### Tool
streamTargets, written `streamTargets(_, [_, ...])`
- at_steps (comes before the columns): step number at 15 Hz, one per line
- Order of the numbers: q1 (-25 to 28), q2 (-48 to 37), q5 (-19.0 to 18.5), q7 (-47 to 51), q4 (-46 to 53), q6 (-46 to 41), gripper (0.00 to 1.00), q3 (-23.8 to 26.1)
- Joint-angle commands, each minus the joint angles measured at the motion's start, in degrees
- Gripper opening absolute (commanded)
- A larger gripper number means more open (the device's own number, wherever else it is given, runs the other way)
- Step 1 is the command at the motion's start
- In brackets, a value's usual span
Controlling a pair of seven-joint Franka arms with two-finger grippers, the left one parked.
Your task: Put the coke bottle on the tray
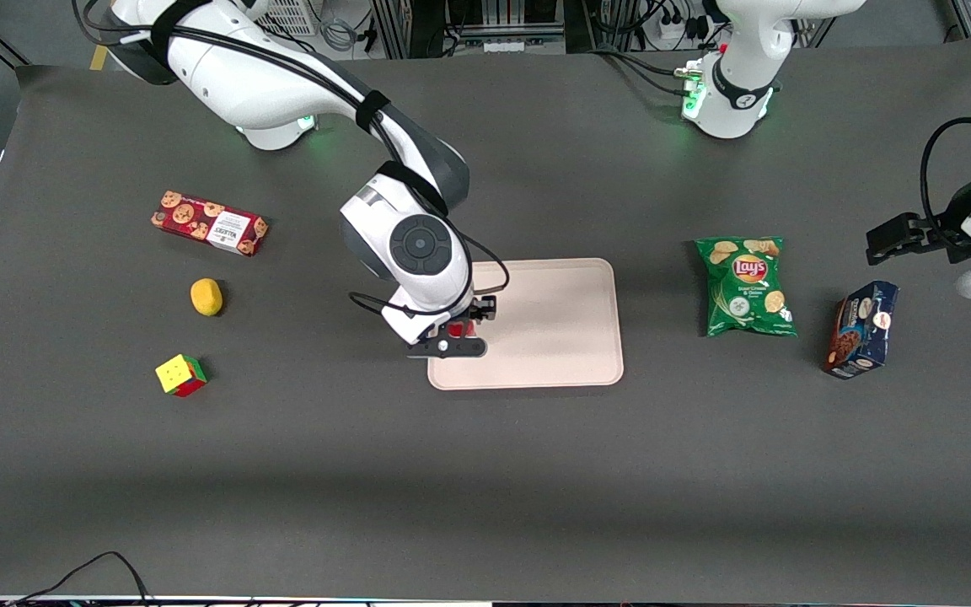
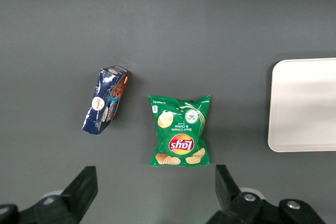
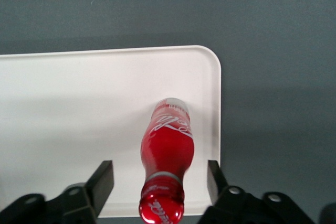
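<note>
- A dark grey mat covers a long table (image 1: 485, 472). Past its edge farthest from the front camera, racks, cables and power strips show in the room.
- A pale beige-pink tray (image 1: 561, 337) with rounded corners and a low rim lies near the middle of the table.
- Toward the working arm's end lie a red cookie box (image 1: 209, 223), a yellow fruit (image 1: 206, 297) and a puzzle cube (image 1: 181, 375), the cube nearest the front camera.
- Toward the parked arm's end lie a green Lay's chip bag (image 1: 745, 285) and a dark blue cookie box (image 1: 862, 329), well apart from the tray.
- The coke bottle (image 3: 167, 156) is small and all red, with a red cap and white script lettering. It stands upright on the tray, close to the rim at the working arm's end.
- The gripper (image 3: 160, 182) hangs over that end of the tray, directly above the bottle.
- Its fingers (image 3: 102, 179) are spread apart, one on each side of the bottle, with a clear gap between each finger and the bottle. It holds nothing.
</note>
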Motion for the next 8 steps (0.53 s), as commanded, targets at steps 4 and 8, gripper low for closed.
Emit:
streamTargets(4, [-7.0, -11.2, -0.5, 0.4, -3.3, -4.7, 1.0, 0.9])
streamTargets(8, [-16.0, -23.9, 5.1, -12.3, -11.3, -4.5, 1.0, 0.8])
